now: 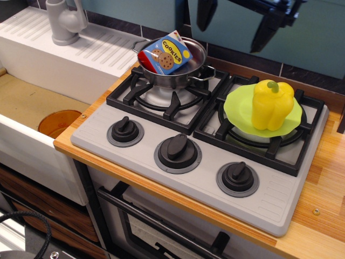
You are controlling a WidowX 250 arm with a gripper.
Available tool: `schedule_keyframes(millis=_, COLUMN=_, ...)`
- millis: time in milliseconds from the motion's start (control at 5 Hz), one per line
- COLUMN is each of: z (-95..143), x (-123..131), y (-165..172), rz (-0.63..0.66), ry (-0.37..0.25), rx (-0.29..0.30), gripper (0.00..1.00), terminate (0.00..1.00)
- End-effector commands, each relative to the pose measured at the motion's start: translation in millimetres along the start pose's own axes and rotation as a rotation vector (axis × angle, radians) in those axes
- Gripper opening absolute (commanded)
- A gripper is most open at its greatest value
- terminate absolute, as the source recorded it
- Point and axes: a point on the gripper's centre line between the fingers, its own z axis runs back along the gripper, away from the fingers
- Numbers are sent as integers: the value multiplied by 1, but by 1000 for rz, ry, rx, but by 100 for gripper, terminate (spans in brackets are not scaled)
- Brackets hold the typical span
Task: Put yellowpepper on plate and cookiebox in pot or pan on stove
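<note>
The yellow pepper (273, 104) stands upright on the lime-green plate (237, 108), which rests on the right burner of the grey stove (199, 145). The blue cookie box (166, 53) lies tilted in the shiny steel pot (175, 75) on the left burner, resting across its rim. My gripper (234, 24) is open and empty at the top of the frame, above and behind the stove, between pot and plate. One dark finger (205, 15) hangs left, the other (267, 32) right.
A white sink with an orange disc (58, 123) in its basin lies to the left, with a grey tap (64, 21) behind it. Three black knobs (177, 150) line the stove's front. Wooden counter (323, 205) runs along the right.
</note>
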Motion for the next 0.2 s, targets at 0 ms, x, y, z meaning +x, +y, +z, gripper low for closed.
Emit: schedule_keyframes(millis=0, z=10, x=-3, y=1, rz=55, ry=-56, rx=-40, gripper=100, terminate=100)
